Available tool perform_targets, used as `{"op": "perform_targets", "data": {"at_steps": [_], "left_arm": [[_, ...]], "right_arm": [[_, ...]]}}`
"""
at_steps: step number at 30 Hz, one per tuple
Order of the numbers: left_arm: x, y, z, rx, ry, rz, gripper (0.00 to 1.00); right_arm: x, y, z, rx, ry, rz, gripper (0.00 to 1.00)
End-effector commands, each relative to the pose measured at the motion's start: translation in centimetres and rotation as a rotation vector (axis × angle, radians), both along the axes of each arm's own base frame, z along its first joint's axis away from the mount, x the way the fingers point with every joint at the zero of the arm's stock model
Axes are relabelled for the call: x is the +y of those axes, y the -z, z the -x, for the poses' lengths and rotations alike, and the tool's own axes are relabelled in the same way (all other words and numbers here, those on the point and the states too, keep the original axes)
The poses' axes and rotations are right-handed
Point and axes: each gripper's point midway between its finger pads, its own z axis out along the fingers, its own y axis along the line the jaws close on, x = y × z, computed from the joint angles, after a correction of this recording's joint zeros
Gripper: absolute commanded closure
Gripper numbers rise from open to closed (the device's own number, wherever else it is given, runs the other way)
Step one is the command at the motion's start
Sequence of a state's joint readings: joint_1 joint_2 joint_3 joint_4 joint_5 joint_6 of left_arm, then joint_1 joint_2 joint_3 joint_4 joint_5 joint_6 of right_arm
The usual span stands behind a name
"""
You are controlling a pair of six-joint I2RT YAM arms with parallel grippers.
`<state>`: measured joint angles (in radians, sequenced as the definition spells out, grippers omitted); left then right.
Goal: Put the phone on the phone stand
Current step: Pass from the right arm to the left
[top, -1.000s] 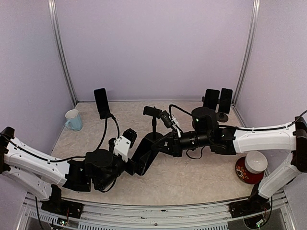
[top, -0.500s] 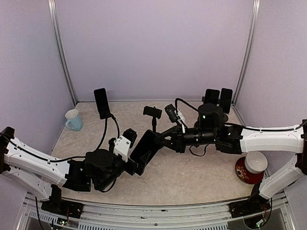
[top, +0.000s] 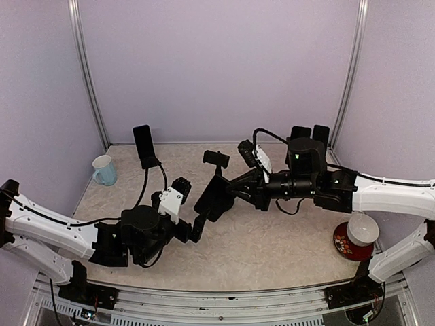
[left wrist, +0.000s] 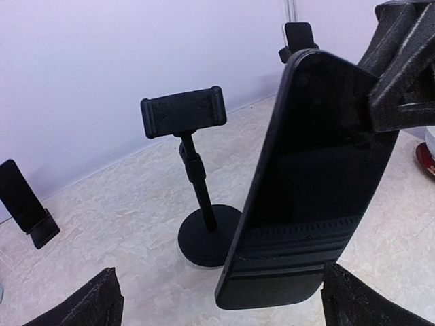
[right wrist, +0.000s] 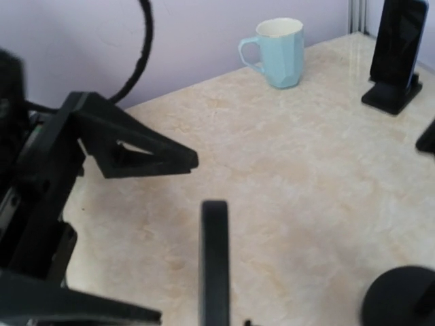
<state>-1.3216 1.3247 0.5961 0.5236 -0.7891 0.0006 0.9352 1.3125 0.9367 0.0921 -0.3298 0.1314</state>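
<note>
Top view: phone (top: 215, 197) is a plain black slab, off the bench (top: 272, 251) and tilted. It sits in front of the phone stand (top: 216, 159), not on it; the stand's clamp head shows just above the phone's top end. Right claw (top: 236, 191) pinches the phone's right edge, with the right arm reaching in across the bench from the right. Left claw (top: 197, 226) is just below the phone's lower end. Blue mug (top: 103, 170) is back left, with a docked handset (top: 143, 145) beside it. Two more handsets (top: 309, 138) are back right, and a red dish (top: 343, 246) with a white cup is near right.

Left wrist: phone fills the right half, dark glossy face, rounded corners, leaning. Right claw grips its upper right edge. Left claw fingers (left wrist: 75, 305) are spread wide at the bottom corners, touching nothing. The stand has a horizontal clamp, thin pole and round base, just left of and behind the phone.

Right wrist: phone is edge-on, a thin black strip at bottom centre. Own fingers can't be made out here. Left claw is splayed at left, mug and docked handset at the back, stand base in the bottom right corner.
</note>
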Motion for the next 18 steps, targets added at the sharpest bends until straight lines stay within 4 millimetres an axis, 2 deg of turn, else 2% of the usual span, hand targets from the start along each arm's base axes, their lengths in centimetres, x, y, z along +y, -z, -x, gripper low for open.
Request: {"op": "perform_targets", "data": {"at_steps": [1, 6, 10, 14, 18], "left_arm": [[0.7, -2.9, -1.3, -0.009, 0.0, 0.063, 0.01], [1.9, -4.8, -3.7, -0.002, 0.028, 0.111, 0.01], [2.3, -6.3, -5.6, -0.003, 0.092, 0.14, 0.01], [0.8, -8.4, -5.5, -0.027, 0.264, 0.138, 0.01], [-1.0, -9.1, -4.4, -0.044, 0.437, 0.083, 0.01]], "right_arm": [[-0.3, -5.4, -0.4, -0.191, -0.017, -0.033, 1.0], [-0.3, -6.7, -1.0, -0.222, -0.056, -0.019, 1.0], [-0.4, -7.5, -2.4, -0.208, -0.062, -0.02, 1.0], [-0.1, -8.1, -2.5, -0.171, -0.136, -0.013, 1.0], [0.2, -9.5, -1.9, -0.161, -0.217, -0.016, 1.0]]}}
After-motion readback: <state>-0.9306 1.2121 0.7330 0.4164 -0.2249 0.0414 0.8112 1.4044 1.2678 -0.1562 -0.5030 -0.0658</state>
